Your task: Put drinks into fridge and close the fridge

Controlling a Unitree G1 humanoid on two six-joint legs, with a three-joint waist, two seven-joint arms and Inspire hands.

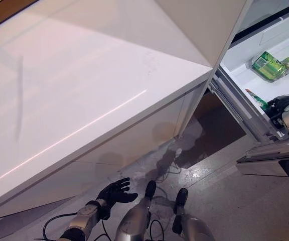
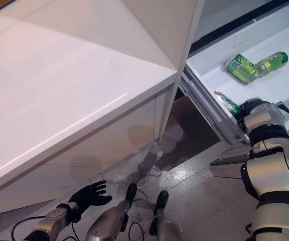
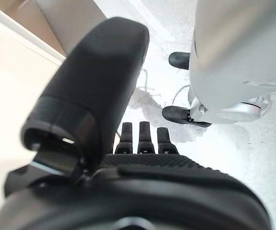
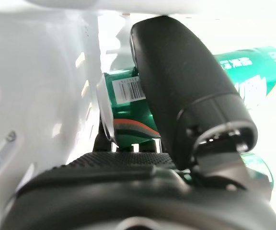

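The fridge stands open at the right, showing its white inside (image 2: pixel 285 85). A green can (image 2: pixel 241 68) and a green bottle (image 2: pixel 272 62) lie side by side on the shelf at the back. My right hand (image 2: pixel 250 108) is at the front edge of that compartment, shut on a green drink (image 2: pixel 227 102) with a white and orange label. In the right wrist view the thumb (image 4: pixel 181 81) curls over this drink (image 4: pixel 128 110). My left hand (image 1: pixel 115 192) hangs low by the floor, open and empty, with its fingers (image 3: pixel 143 139) straight.
A large white cabinet (image 1: pixel 84 100) takes up the left and middle. A white panel (image 1: pixel 199 25) rises beside the fridge opening. The fridge's lower front rail (image 1: pixel 240 108) runs slantwise under my right hand. Grey speckled floor (image 1: pixel 225 191) lies below.
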